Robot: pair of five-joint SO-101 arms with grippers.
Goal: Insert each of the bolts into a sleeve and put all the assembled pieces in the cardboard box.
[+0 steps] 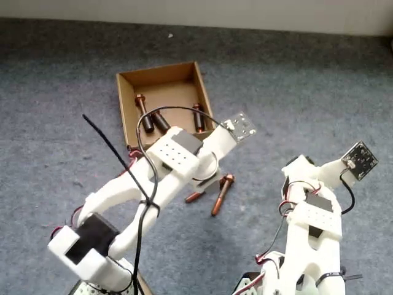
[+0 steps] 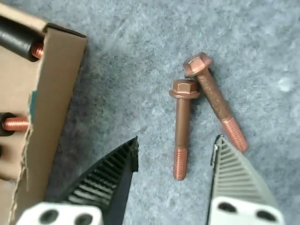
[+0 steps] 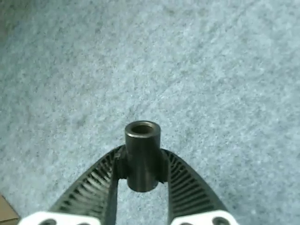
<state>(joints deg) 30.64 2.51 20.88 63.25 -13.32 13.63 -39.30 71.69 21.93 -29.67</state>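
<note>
Two copper bolts lie side by side on the grey carpet, heads pointing away from my left gripper. That gripper hovers open above their threaded ends, one finger on each side. The bolts lie just in front of the cardboard box. Three assembled pieces rest inside the box. My right gripper is shut on a black sleeve, held upright with its bore facing the camera, above bare carpet.
The box's near wall stands close beside my left gripper's dark finger. My left arm stretches across the middle of the carpet, and my right arm stands at the right with open carpet around it.
</note>
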